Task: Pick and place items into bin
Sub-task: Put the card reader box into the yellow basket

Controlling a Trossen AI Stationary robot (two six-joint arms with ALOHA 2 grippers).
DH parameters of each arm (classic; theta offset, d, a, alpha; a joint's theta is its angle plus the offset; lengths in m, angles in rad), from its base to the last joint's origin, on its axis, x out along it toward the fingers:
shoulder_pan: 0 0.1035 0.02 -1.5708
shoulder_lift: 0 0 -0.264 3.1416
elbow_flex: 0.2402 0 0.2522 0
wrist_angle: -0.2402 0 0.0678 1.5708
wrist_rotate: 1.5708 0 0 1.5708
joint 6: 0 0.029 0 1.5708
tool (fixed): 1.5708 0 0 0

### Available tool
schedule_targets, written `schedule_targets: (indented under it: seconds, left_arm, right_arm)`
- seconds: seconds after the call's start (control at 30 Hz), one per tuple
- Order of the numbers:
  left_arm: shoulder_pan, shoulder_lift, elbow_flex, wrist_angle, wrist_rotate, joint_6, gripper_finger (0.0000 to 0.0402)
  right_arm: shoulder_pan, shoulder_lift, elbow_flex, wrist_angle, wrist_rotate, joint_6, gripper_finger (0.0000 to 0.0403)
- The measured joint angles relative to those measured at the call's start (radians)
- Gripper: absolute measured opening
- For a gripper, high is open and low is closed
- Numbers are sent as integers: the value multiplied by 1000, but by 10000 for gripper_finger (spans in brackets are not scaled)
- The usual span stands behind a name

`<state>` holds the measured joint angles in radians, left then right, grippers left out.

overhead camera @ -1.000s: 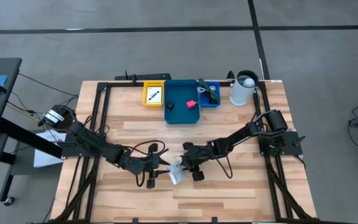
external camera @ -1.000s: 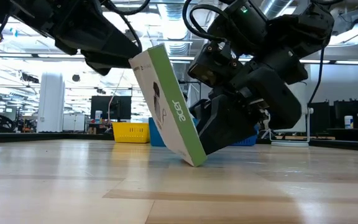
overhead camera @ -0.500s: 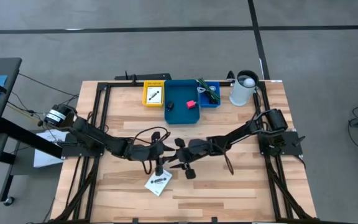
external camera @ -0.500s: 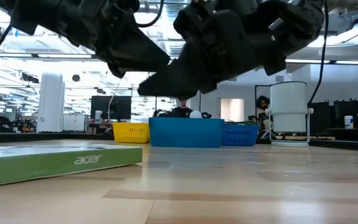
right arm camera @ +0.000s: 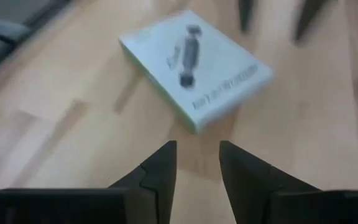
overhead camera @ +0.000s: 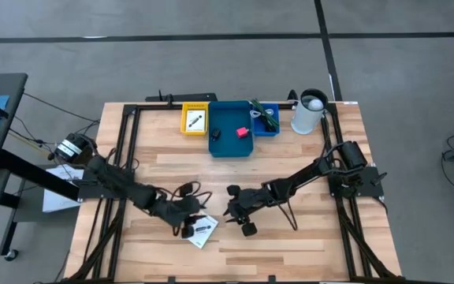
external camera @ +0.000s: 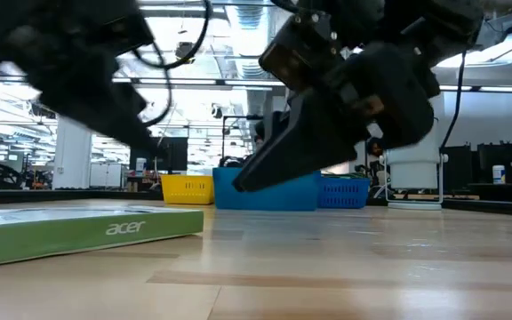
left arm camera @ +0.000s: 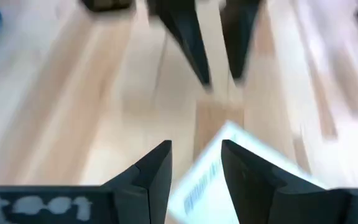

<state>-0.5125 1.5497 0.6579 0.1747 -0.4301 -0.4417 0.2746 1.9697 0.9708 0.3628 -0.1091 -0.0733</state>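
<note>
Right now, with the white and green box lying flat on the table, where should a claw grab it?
Grip the box across its two long edges, coming straight down: it lies flat, broad face up, so only the thin side walls give opposing surfaces.

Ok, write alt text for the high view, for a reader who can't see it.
Seen from above, a white and green box lies flat on the wooden table near its front edge, with the left hand right beside it and the right hand a little apart, both empty. At the far edge sit a yellow bin, a blue bin holding a pink-red block, and a white canister.
</note>
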Motion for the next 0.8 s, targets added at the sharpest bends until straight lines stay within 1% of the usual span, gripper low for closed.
schedule_targets:
  seconds: [0.07, 0.23, 0.37, 0.47, 0.53, 0.63, 0.7, 0.8]
  left_arm:
    - [-30, 0, 0, -64, 0, -61, 130]
    - [-96, -1, 0, -156, 6, -204, 130]
    - [-134, -2, 1, -274, 65, -317, 130]
    - [-158, -2, 1, -359, 85, -386, 130]
    - [-171, -2, 1, -380, 97, -402, 130]
    - [-181, -2, 1, -370, 124, -397, 130]
    - [-183, -2, 1, -366, 132, -396, 130]
    - [-183, 0, 2, -361, 146, -394, 130]
  right_arm:
    - [11, 0, 0, -15, 34, 16, 122]
    - [26, 0, 33, -49, 37, 71, 150]
    - [28, 0, 36, -65, 56, 117, 176]
    - [27, 0, 36, -70, 56, 147, 190]
    - [26, 27, 43, -63, 55, 153, 197]
    - [26, 76, 53, -80, 51, 152, 203]
    - [26, 128, 92, -45, 29, 150, 205]
    - [25, 186, 149, -74, 29, 149, 204]
